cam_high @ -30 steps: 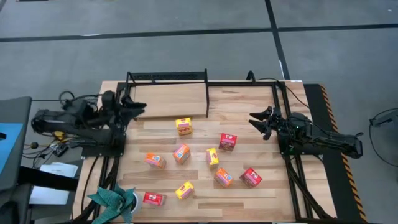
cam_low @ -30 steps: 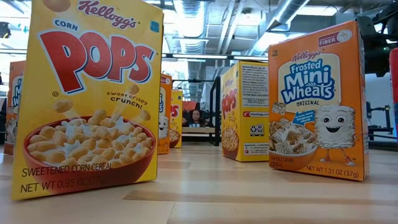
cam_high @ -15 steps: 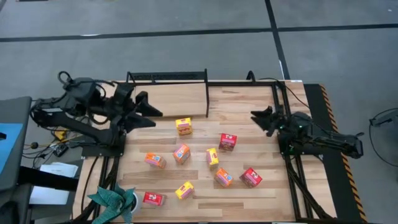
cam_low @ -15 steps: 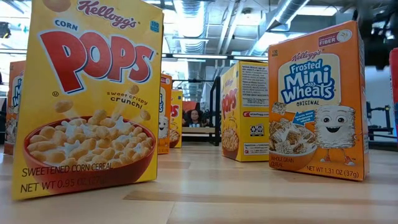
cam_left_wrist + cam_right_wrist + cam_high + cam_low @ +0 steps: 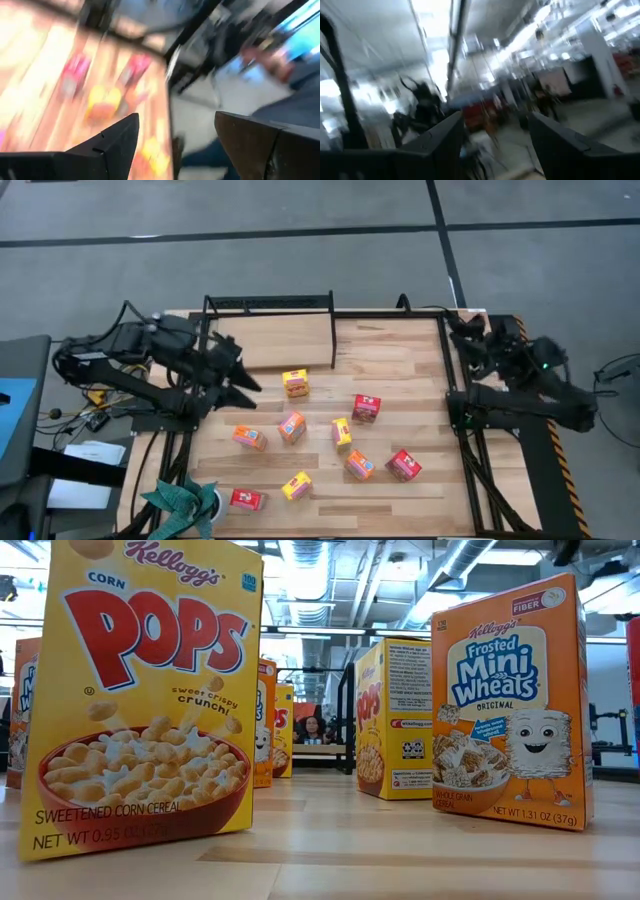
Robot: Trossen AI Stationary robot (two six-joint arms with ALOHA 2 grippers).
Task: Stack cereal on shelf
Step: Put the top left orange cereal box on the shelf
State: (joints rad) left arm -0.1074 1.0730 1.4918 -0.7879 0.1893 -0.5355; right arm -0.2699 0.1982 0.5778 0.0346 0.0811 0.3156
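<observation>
Where cereal scatters — shelf behind

Nine miniature cereal boxes lie scattered over the wooden surface, none on the shelf, a low black tube frame around a light board at the far left corner. One yellow-orange box sits just in front of the shelf; a red box lies to its right. Farther forward are orange and yellow boxes, with red ones at the near left and near right. Seen level, a yellow Corn Pops box and an orange Frosted Mini-Wheats box stand upright.
</observation>
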